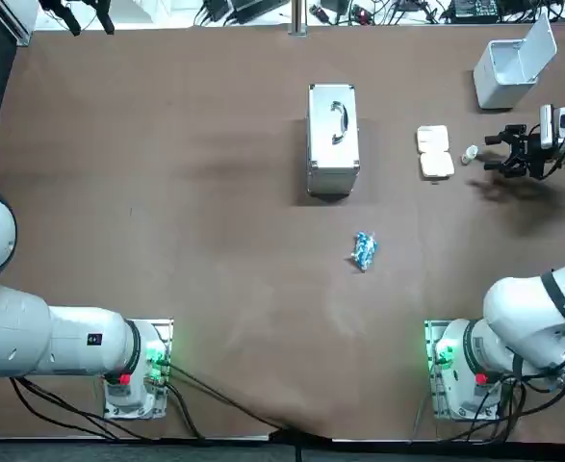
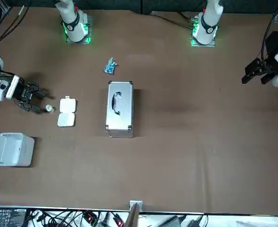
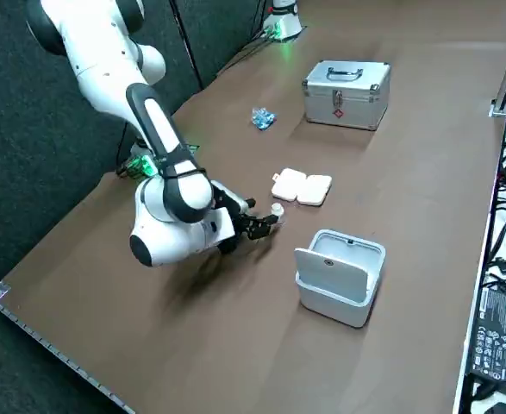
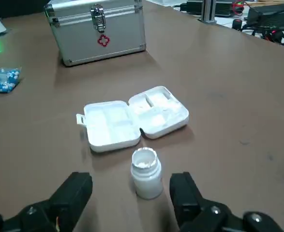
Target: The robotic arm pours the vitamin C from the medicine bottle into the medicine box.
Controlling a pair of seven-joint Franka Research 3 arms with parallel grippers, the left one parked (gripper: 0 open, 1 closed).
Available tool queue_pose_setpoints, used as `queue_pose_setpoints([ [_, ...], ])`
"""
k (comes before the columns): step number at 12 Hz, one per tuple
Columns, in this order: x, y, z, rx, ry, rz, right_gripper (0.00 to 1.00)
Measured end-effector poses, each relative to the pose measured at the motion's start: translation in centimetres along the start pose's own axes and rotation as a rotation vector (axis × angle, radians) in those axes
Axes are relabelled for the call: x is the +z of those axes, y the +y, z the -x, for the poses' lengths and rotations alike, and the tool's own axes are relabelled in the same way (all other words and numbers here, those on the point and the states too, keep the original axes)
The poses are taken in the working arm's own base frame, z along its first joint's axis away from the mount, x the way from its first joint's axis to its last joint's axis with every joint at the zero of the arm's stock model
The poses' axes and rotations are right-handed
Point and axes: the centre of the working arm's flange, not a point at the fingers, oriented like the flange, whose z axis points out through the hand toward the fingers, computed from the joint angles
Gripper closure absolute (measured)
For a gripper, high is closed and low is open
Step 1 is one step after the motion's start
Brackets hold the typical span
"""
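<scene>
Just ahead of the fingertips: bottle (image 4: 145, 173) upright, uncapped, lined up with the gap | right gripper (image 4: 131, 186): 2 fingers spread wide, touching nothing, held low, likely for a side grasp | beyond bottle: pill box (image 4: 134, 120) lying flat, lid open, ready to receive the pour

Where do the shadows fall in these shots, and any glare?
Top view: the right gripper, open beside the medicine bottle, casts a dark shadow on the table; a softer one lies left of the metal case. Right wrist view: the medicine box shows no strong glare.
</scene>
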Motion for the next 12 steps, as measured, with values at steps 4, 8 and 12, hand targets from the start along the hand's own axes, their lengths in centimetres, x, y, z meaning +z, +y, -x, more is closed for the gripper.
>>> queue_pose_setpoints([
  [4,0.6,0.0,1.3,0.019,0.060,0.058,0.01],
  [8,3.1,0.1,2.9,0.009,0.166,0.096,0.01],
  [12,4.2,0.3,3.9,0.010,0.190,0.089,0.01],
])
